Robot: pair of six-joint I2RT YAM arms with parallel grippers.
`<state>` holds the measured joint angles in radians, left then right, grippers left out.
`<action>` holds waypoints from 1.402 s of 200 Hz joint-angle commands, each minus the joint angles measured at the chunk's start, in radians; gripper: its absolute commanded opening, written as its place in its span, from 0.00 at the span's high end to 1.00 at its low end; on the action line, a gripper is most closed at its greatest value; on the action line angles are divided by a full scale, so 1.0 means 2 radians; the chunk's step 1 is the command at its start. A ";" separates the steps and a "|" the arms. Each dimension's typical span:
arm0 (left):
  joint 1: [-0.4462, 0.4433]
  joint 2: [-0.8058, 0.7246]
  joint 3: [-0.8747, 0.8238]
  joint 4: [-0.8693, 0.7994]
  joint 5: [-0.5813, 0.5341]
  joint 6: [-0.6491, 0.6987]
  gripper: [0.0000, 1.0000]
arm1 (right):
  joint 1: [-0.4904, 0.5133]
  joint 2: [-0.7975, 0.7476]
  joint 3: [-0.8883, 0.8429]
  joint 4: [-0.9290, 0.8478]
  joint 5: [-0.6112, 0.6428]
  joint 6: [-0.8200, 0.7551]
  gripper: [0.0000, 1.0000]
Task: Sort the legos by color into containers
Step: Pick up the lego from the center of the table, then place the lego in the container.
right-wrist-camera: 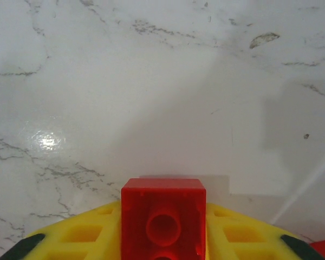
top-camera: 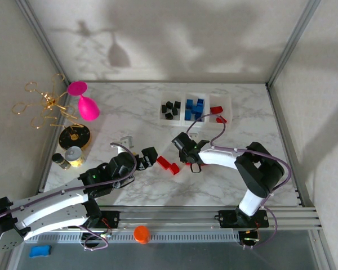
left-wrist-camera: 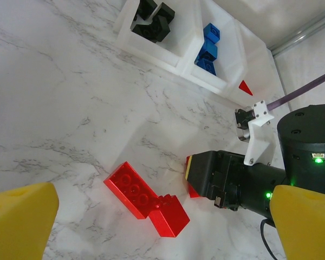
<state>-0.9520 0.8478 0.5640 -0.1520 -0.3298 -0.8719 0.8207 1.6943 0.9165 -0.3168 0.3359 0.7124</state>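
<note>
The clear three-compartment tray (top-camera: 232, 101) stands at the back of the marble top. It holds black legos (top-camera: 170, 108) on the left, blue legos (top-camera: 194, 108) in the middle and a red lego (top-camera: 216, 109) on the right. Another red lego (top-camera: 221, 119) lies at its front edge. My right gripper (top-camera: 187, 157) is low over the table, shut on a red lego (right-wrist-camera: 163, 206) between its yellow fingers (right-wrist-camera: 81, 235). Two red legos (left-wrist-camera: 131, 188) (left-wrist-camera: 170, 215) lie touching on the marble, just left of the right gripper. They sit below and ahead of the spread yellow fingers of my open left gripper (top-camera: 148, 156).
A pink goblet (top-camera: 87, 107), a gold wire stand (top-camera: 45, 104), a black and gold disc (top-camera: 74, 136) and small jars (top-camera: 73, 154) crowd the left side. An orange knob (top-camera: 141, 233) and a blue block (top-camera: 39, 251) lie off the marble by the arm rail.
</note>
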 commanded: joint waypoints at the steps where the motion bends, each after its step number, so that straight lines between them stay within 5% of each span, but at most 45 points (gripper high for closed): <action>1: 0.004 0.002 -0.002 0.015 -0.005 0.001 0.00 | -0.012 -0.030 0.009 -0.001 -0.002 -0.013 0.69; 44: 0.005 0.023 0.018 0.041 0.001 0.013 0.00 | -0.061 -0.072 0.024 -0.013 -0.010 -0.041 0.70; 83: 0.005 0.060 0.049 0.057 0.008 0.025 0.00 | -0.155 -0.096 0.061 -0.024 -0.005 -0.073 0.69; 135: 0.009 0.110 0.065 0.092 0.011 0.032 0.00 | -0.246 -0.050 0.130 0.014 -0.018 -0.105 0.69; 224: 0.018 0.161 0.090 0.119 0.018 0.036 0.00 | -0.308 0.122 0.262 0.050 -0.022 -0.148 0.67; 280: 0.023 0.160 0.093 0.118 0.027 0.035 0.01 | -0.308 0.132 0.286 0.048 -0.017 -0.164 0.52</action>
<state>-0.9180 1.1679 0.7128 0.0753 -0.2947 -0.8139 0.2001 1.9823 1.4509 -0.2356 0.3027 0.4042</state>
